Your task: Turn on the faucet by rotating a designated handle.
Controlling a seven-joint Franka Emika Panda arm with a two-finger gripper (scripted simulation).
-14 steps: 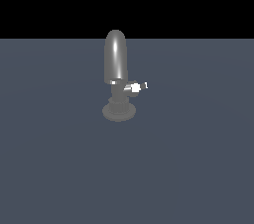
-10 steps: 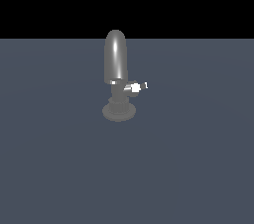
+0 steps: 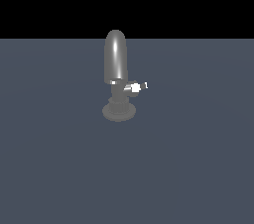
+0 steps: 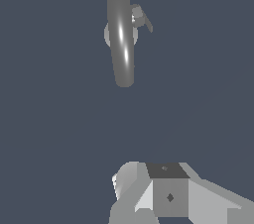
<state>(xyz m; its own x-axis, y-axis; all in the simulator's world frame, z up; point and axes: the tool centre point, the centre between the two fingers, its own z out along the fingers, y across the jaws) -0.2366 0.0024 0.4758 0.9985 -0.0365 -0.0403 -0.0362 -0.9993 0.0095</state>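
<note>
The faucet (image 3: pixel 115 64) stands on the grey floor in the middle of the exterior view, with a tall rounded shiny spout, a ribbed neck and a round flared base. The handle (image 3: pixel 136 87) is a small silver-white lever with a bright tip, sticking out from a short knob toward the exterior view's right. In the wrist view the faucet (image 4: pixel 121 34) is seen from above, with the handle (image 4: pixel 142 19) beside the spout. My gripper (image 4: pixel 151 171) shows only in the wrist view, well apart from the faucet. Its fingers stand together with no gap, holding nothing.
The faucet stands on flat blue-grey ground (image 3: pixel 198 168) that spreads all round it. A black background lies beyond its far edge. No arm shows in the exterior view.
</note>
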